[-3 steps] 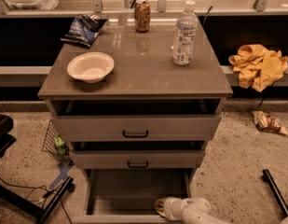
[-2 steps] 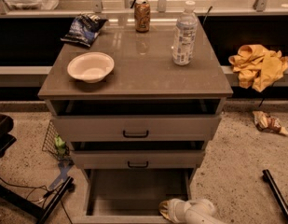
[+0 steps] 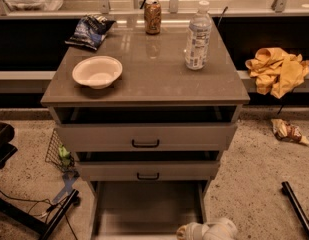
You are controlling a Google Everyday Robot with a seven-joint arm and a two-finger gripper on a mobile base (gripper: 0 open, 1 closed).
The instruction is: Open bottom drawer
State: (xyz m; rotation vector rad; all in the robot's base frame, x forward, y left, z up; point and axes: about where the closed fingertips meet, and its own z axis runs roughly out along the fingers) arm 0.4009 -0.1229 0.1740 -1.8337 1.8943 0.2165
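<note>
The bottom drawer [image 3: 146, 206] of the grey cabinet stands pulled out toward me, showing its plain grey inside. Its front and handle are cut off by the lower edge of the view. My gripper [image 3: 190, 231], a whitish rounded part of the arm, sits at the drawer's front right corner, at the very bottom of the view. Above it, the middle drawer [image 3: 148, 171] and top drawer [image 3: 145, 136] are each slightly ajar, with small black bar handles.
On the cabinet top [image 3: 144, 84] are a white bowl [image 3: 97, 72], a chip bag [image 3: 90, 30], a soda can [image 3: 152, 17] and a water bottle [image 3: 197, 37]. A yellow cloth [image 3: 278, 70] lies on the right ledge. A wrapper [image 3: 289, 131], cables and a dark stand [image 3: 54, 219] are on the floor.
My gripper has shifted slightly to the right and lower along the drawer's front edge. The bottom drawer has come slightly further out; the other drawers and the items on top have not moved.
</note>
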